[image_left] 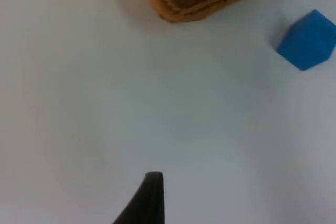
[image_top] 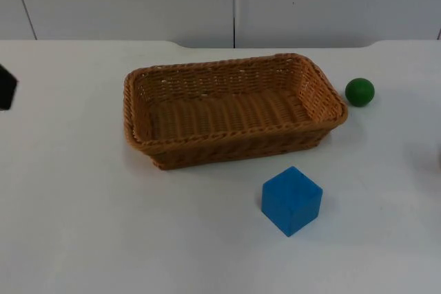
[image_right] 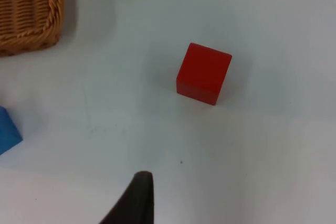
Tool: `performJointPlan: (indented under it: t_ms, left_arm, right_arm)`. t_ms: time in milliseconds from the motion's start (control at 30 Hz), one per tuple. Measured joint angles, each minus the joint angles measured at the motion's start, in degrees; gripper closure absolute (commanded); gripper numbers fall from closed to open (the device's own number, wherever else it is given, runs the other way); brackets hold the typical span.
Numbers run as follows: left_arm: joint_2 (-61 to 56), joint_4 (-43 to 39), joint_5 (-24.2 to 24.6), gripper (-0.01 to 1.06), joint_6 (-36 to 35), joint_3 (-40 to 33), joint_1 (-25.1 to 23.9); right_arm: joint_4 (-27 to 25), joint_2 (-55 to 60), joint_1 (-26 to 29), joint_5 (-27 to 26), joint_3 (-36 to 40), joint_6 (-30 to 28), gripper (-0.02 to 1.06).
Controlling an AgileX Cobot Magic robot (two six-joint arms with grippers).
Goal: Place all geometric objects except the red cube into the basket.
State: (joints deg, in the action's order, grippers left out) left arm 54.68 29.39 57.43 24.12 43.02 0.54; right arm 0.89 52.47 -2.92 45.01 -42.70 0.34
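waiting empty, the basket (image_top: 234, 111) sat mid-frame; blue cube (image_top: 291, 200) and green ball (image_top: 360, 91) lay outside it. nothing was grasped yet, and i could not tell either arm's fingers' state; next, i judged, came a reach for the cube.

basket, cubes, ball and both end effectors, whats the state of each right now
basket: upright on the table, nothing in it
blue cube: on the table in front of the basket, apart from it
green ball: on the table by the basket's right end, not in it
red cube: on the table, untouched
left end effector: above bare table, holding nothing
right end effector: above the table near the red cube, holding nothing
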Motion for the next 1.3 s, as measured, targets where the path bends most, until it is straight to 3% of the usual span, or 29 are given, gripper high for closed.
performJointPlan:
  t_ms: [200, 267, 400, 433, 567, 833, 1300]
  left_arm:
    - [9.89, -4.03, -7.91, 0.07, -4.60, 4.42, 18.14]
    - [11.00, -5.39, -8.53, 0.07, -5.83, 5.16, 20.10]
    - [22.45, -21.46, -10.45, 0.07, -18.29, 12.38, 36.00]
    - [22.45, -21.46, -10.45, 0.07, -18.29, 12.38, 36.00]
    - [33.28, -30.45, -10.58, 0.07, -24.50, 19.10, 45.77]
    - [50.33, -34.33, -10.90, 0.07, -25.63, 29.89, 54.09]
    - [68.31, -36.03, -11.57, 0.12, -25.63, 43.74, 55.76]
  right_arm:
    - [0.00, 0.00, 0.00, -0.35, 0.00, 0.00, -0.01]
    - [0.00, 0.00, 0.00, -0.35, 0.00, 0.00, -0.01]
    - [0.00, 0.00, 0.00, -0.44, 0.00, 0.00, -0.01]
    - [0.00, 0.00, 0.00, -0.44, 0.00, 0.00, -0.01]
    - [0.00, 0.00, 0.00, -0.57, 0.00, 0.00, -0.01]
    - [0.00, 0.00, 0.00, -0.57, 0.00, 0.00, -0.01]
    - [0.00, 0.00, 0.00, -0.57, 0.00, 0.11, -0.01]
